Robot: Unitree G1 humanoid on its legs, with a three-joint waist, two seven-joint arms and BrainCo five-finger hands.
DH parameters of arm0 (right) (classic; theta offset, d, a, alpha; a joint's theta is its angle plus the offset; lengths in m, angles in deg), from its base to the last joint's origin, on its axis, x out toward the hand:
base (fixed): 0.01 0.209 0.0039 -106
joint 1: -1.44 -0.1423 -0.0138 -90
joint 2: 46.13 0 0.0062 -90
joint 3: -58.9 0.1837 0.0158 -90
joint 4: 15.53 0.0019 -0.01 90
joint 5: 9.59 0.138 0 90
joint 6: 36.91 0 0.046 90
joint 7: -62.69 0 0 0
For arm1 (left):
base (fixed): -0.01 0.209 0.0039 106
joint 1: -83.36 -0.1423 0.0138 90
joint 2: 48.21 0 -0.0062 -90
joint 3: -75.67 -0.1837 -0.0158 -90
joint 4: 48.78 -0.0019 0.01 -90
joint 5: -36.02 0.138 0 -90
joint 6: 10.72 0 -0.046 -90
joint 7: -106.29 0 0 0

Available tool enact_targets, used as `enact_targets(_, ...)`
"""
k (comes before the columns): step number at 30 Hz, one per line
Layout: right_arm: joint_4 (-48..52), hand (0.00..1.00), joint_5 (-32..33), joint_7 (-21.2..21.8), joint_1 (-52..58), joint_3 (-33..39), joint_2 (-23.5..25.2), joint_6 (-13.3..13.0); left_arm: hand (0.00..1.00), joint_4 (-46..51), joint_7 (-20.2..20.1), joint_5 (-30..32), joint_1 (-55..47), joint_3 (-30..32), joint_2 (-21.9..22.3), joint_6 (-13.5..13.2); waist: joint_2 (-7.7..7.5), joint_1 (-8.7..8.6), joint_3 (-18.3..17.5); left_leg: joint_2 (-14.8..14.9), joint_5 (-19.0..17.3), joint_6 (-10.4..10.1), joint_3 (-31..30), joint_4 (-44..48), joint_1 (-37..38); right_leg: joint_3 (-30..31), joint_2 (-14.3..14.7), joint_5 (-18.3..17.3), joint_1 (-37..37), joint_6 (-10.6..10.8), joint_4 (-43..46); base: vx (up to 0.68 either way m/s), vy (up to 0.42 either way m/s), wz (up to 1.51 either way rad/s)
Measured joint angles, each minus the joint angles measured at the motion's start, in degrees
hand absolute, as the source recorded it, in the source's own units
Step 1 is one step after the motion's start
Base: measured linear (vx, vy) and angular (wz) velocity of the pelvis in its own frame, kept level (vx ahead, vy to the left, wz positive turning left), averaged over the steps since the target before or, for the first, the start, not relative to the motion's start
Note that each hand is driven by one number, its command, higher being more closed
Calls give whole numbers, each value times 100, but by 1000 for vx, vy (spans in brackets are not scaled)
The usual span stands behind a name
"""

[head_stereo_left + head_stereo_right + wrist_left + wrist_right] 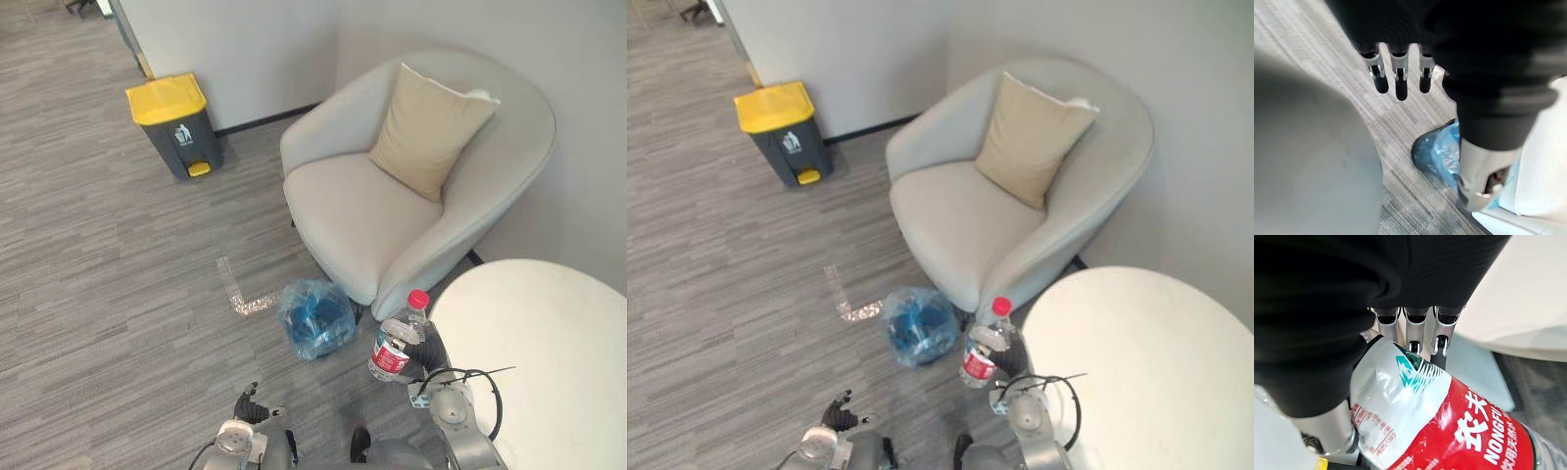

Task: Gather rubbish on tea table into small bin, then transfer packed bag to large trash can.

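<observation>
Left eye view: the bottle point(400, 345), cap tilted toward one o'clock, is clasped by the curled fingers of the right hand point(432, 350), with the bagged small bin point(315, 318) seen near at nine o'clock.

The bottle point(399, 345) clasped in the right hand point(433, 347) is thin clear plastic, its red-and-white label a glossy film, its cap smooth red plastic; that hand's fingers point(1414, 328) look like satin silver metal with dark rubbery tips, its cover matt black and ribbed; the left hand point(1399, 73) has the same finish; just left of the right hand, the small bin point(1422, 152) is dark smooth plastic under a crinkled, shiny blue plastic bag point(315, 318); the table point(549, 343) at the right hand's right is smooth matt white; the armchair point(362, 215) beyond is pale smooth cloth, its cushion point(428, 127) beige cloth; the floor point(98, 274) is streaked grey carpet; the far trash can point(176, 125) is hard plastic.
</observation>
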Motion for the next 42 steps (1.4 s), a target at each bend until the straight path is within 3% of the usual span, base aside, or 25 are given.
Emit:
enact_targets(1, 0, 100, 1, -10, 2, 71, -3, 1, 0, -3, 0, 20, 26, -6, 8, 4, 25, -2, 26, -3, 274, -19, -16, -411, 39, -24, -37, -24, 51, 40, 14, 200, 192, 24)
enact_targets(2, -35, 100, 15, -32, 16, 159, -8, 25, 0, -11, 0, 60, 44, -29, 21, 10, 37, 7, 11, -80, 692, -151, -86, -801, 128, -1, -58, -147, 130, 251, 25, 143, 159, 22)
enact_targets(3, -29, 100, 23, -64, 8, 154, 60, 58, 0, 9, 8, 86, 47, -42, -38, 0, -104, 31, 38, -265, 729, -105, -54, -978, 282, 54, -220, -160, 125, 275, 19, 119, 154, 19)
enact_targets(4, -20, 100, 18, -57, 2, 99, 77, 51, 0, 16, 0, 87, 54, -63, -106, -1, -149, 34, 29, -341, 745, -81, -45, -1040, 301, 77, -283, -161, 124, 277, 16, 81, 136, 12)
enact_targets(7, -20, 100, -20, -52, -48, 39, 261, 45, 0, 25, 6, 91, 78, -159, -163, 8, -186, 41, 15, -507, 751, -48, -1, -1156, 371, 200, -442, -112, 128, 350, 33, 107, 127, 4)
enact_targets(18, -380, 100, -124, 20, -230, -365, 166, 47, 0, -72, 18, 86, 62, -137, -267, 0, -230, 36, 39, -385, 751, -48, 362, -1543, 532, 675, -319, -6, -163, 483, 90, 22, -7, -22)
enact_targets(23, -798, 100, -257, 12, -1029, -808, -230, 79, 0, 109, 146, -186, 345, 100, -307, -65, -134, 64, 546, -220, 748, -41, 147, -736, -571, 624, -264, -50, -1342, 462, 1176, -127, 18, 8)
enact_targets(25, -821, 100, -259, -3, -1339, -893, -251, 79, 0, 181, 178, -354, 479, 177, -376, -123, -184, 123, 736, -242, 703, 31, 127, -517, -897, 606, -348, -224, -1776, 437, 1646, -171, 33, 12)
enact_targets(30, -908, 100, -424, -142, -2158, -1099, -289, 106, 0, 551, 400, -619, 836, 539, -375, -212, -186, 183, 1138, -367, 537, 178, -61, 511, -2257, 544, -653, -971, -2998, 479, 2769, -251, -7, 25)
enact_targets(31, -866, 100, -462, -212, -2489, -1117, -344, 161, 0, 746, 499, -771, 1067, 703, -375, -248, -212, 282, 1269, -315, 461, 156, -167, 944, -2955, 438, -731, -1192, -3653, 475, 3281, -414, -31, 20)
enact_targets(35, -686, 100, -462, -347, -2805, -1114, -600, 334, 0, 1073, 570, -921, 1257, 757, -350, -279, -280, 364, 1351, -306, 580, 248, -182, 1124, -3684, 400, -817, -1210, -4431, 445, 3666, -180, -15, 9)
enact_targets(40, -679, 100, -459, -491, -3710, -1089, -870, 369, 0, 1370, 640, -1094, 1601, 804, -350, -344, -339, 420, 1393, -327, 752, 302, -323, 1353, -4611, 332, -849, -1204, -5305, 424, 4017, -56, -11, 11)
enact_targets(42, -694, 100, -455, -609, -4316, -1005, -1049, 422, 0, 1503, 662, -1209, 1938, 873, -361, -410, -371, 476, 1652, -363, 834, 297, -396, 1445, -4948, 293, -897, -1220, -5635, 396, 4213, -41, -23, 20)
